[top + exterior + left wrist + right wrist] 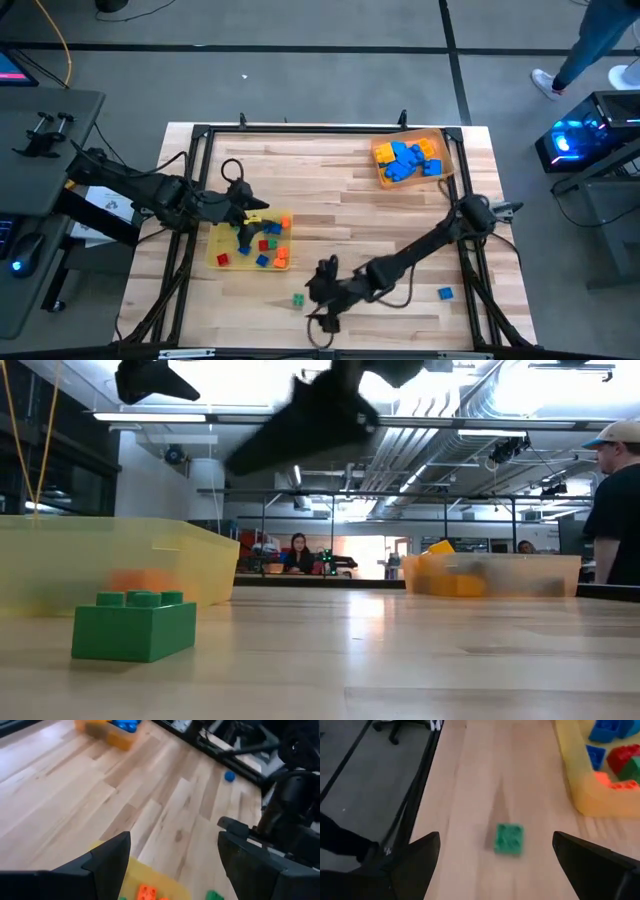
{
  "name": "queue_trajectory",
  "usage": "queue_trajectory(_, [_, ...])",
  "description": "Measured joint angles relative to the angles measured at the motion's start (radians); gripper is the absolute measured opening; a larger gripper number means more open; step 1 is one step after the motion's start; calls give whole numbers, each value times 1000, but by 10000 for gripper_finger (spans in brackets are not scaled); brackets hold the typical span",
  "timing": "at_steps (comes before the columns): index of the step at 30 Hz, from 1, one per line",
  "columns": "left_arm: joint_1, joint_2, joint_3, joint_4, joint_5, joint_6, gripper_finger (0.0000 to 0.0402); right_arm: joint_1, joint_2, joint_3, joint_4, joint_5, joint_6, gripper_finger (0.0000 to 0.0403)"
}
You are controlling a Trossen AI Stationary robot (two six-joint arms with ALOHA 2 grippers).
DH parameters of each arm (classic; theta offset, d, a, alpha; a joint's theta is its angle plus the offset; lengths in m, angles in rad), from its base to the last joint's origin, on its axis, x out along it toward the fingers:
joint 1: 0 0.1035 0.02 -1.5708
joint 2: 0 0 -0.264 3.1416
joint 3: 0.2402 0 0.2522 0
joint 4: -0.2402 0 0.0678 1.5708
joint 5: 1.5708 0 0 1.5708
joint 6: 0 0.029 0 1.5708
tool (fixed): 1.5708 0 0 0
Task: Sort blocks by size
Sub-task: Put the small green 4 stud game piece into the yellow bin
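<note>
Green small block [298, 299] sits loose on the wooden table [340, 200], just off the near corner of the yellow tray [221, 245] that holds the small blocks [262, 245]. Right gripper [322, 290] hovers close beside it, jaws wide apart and empty; its wrist view shows the block between the fingers [415, 857], not yet enclosed. Left gripper [245, 208] hangs over the far edge of the yellow tray, jaws apart, nothing held. Orange tray [440, 148] at the far right corner holds the big blue and orange blocks [408, 160]. One blue small block [444, 293] lies alone near the right edge of the table.

Risks, as I judge them: block is tiny and slick, so an off-centre descent could have one finger nudge it sideways or pinch a corner and flick it. Tray wall is near, so a wide approach could bump the tray. Both arms converge on that tray, so they could collide at drop-off.
</note>
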Motion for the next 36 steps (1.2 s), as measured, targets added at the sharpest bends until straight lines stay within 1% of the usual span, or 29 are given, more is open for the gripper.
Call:
queue_trajectory(4, [0, 1, 0, 0, 43, 55, 287, 6, 137, 210, -105, 15, -3, 385])
queue_trajectory(7, [0, 1, 0, 1, 45, 88, 287, 6, 252, 399, -290, 54, -27, 385])
queue_trajectory(10, [0, 1, 0, 9, 50, 95, 287, 6, 344, 561, -484, 94, 33, 385])
queue_trajectory(12, [0, 1, 0, 15, 63, 95, 287, 6, 384, 636, -583, 102, 88, 385])
queue_trajectory(14, [-1, 1, 0, 20, 64, 90, 287, 4, 410, 681, -643, 102, 132, 385])
queue_trajectory(16, [-2, 1, 0, 26, 65, 80, 287, 3, 424, 695, -682, 91, 154, 385])
queue_trajectory(19, [-2, 1, 0, 50, 65, 84, 287, 3, 430, 676, -666, 37, 183, 385])
queue_trajectory(21, [-2, 1, 0, 68, 62, 89, 287, 3, 430, 651, -629, 40, 199, 385])
queue_trajectory(24, [-2, 1, 0, 85, 54, 81, 287, 3, 431, 634, -593, 70, 184, 385])
queue_trajectory(30, [-2, 2, 0, 106, 39, 80, 287, 1, 441, 634, -579, 58, 147, 384])
queue_trajectory(33, [-2, 1, 0, 107, 39, 78, 287, 2, 450, 634, -573, 57, 148, 371])
queue_trajectory(36, [-2, 1, 0, 111, 37, 71, 287, 3, 462, 635, -559, 68, 154, 339])
